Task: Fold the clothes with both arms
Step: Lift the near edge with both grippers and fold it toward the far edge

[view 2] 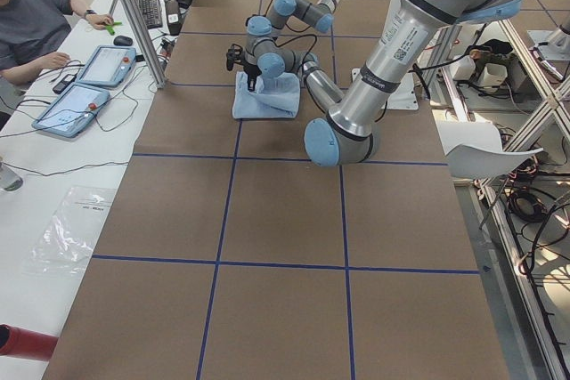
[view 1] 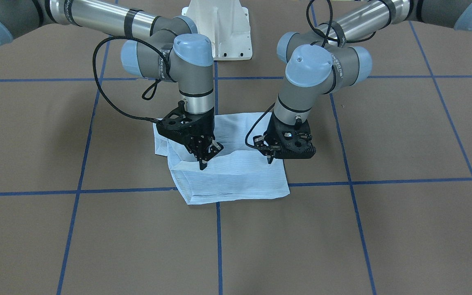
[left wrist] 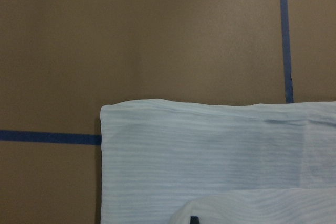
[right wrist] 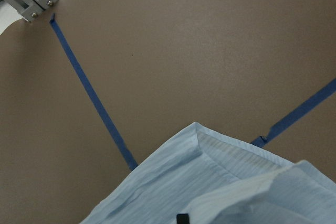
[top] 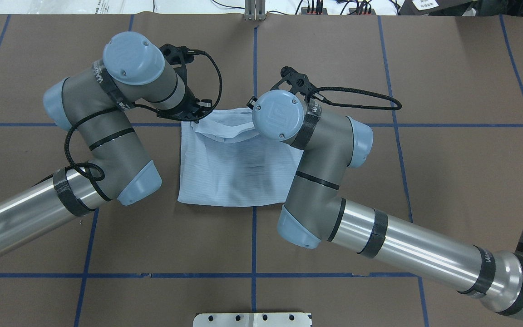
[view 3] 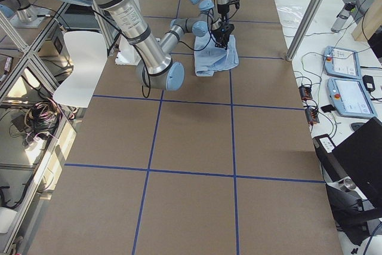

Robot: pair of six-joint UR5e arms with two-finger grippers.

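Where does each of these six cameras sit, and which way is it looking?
Front: across the table, facing the white base; left arm, right arm, shirt.
Overhead: above the table, looking down; both arms.
Left side: table's left end, looking along it; left arm nearest.
Right side: opposite end; right arm nearest.
Left wrist: on the left arm, looking down; sliver of finger.
Right wrist: likewise, right arm.
All six share the shirt.
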